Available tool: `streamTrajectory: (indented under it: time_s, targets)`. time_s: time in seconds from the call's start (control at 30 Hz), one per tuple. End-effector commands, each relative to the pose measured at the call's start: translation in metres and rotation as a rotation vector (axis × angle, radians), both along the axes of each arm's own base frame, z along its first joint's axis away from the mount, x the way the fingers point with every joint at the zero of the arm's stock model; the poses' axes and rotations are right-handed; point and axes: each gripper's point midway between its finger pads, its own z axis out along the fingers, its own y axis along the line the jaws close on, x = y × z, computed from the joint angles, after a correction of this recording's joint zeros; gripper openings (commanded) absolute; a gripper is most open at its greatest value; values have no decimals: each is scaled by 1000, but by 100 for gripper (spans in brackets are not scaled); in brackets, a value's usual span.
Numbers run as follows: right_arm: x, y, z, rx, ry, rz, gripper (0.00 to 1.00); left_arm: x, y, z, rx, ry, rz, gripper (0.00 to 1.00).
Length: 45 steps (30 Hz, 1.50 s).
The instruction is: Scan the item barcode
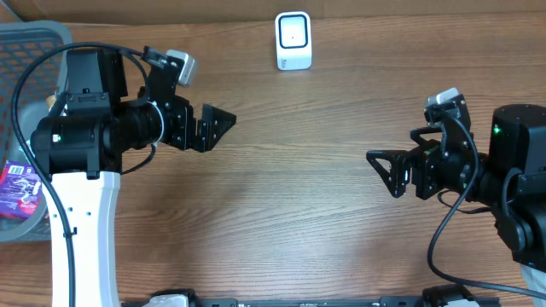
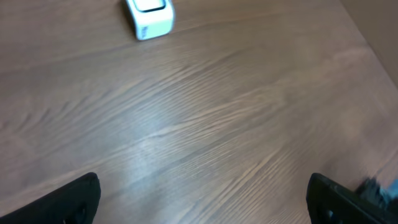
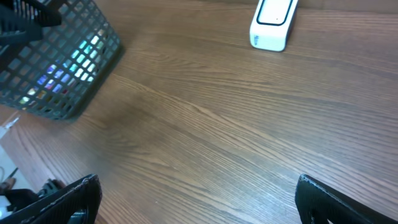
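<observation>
A white barcode scanner (image 1: 293, 40) stands at the back middle of the table; the left wrist view shows it at the scanner (image 2: 149, 17), the right wrist view at the scanner (image 3: 272, 23). A purple packet (image 1: 19, 186) lies in the grey basket (image 1: 38, 34) at the far left. My left gripper (image 1: 220, 130) hovers open left of centre, its jaws wide over bare wood (image 2: 202, 199). At the right, my right gripper (image 1: 382, 173) is open too and faces left with nothing between its fingers (image 3: 199, 199).
The mesh basket (image 3: 56, 62) shows coloured things through its wall. Wooden tabletop (image 1: 299, 170) lies between the two grippers. A cable (image 1: 439, 239) loops off the right arm.
</observation>
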Motion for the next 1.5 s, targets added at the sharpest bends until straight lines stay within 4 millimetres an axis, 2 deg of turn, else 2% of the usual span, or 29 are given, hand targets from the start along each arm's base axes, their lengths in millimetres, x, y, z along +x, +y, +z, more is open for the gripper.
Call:
streamTrajectory:
  time_s: [0.0, 0.03, 0.2, 0.33, 0.37, 0.4, 0.53, 0.63, 0.7, 0.73, 0.77, 0.9, 1.0, 1.2, 1.37, 1.47]
  targets:
    - [0, 2, 13, 11, -34, 11, 100, 12, 41, 8, 50, 53, 347, 98]
    - [7, -2, 8, -14, -28, -17, 100, 12, 61, 12, 92, 61, 478, 98]
    - [21, -3, -9, -40, 30, -33, 100, -6, 128, 34, 192, 52, 823, 100]
    - [36, -1, -29, -53, 104, -32, 100, -24, 183, 43, 158, 64, 1041, 100]
    - [39, 0, -33, -56, 119, -32, 100, -27, 192, 46, 134, 62, 1066, 100]
    - [43, 0, -40, -60, 143, -31, 100, -31, 208, 53, 89, 41, 1113, 100]
    - [49, 1, -49, -66, 174, -31, 100, -41, 247, 73, 41, -40, 1203, 100]
    - [51, 2, -53, -69, 189, -30, 100, -53, 283, 74, 54, -51, 1308, 100]
    - [50, 2, -54, -68, 192, -29, 100, -58, 302, 64, 54, -17, 1360, 99]
    - [49, 2, -55, -68, 198, -28, 100, -60, 316, 53, 56, 22, 1386, 100]
    - [49, 2, -55, -69, 201, -28, 100, -60, 321, 49, 54, 38, 1395, 100]
    - [47, 1, -56, -70, 208, -28, 100, -60, 355, 5, 51, 188, 1456, 100]
    - [48, 2, -55, -69, 205, -28, 100, -53, 380, -33, 69, 294, 1475, 91]
    - [50, 2, -54, -67, 196, -28, 100, -41, 393, -115, 61, 547, 1406, 80]
    - [51, 2, -53, -66, 190, -28, 100, -32, 404, -158, 141, 643, 1358, 82]
    - [51, 2, -53, -66, 190, -28, 100, -22, 408, -171, 219, 650, 1337, 83]
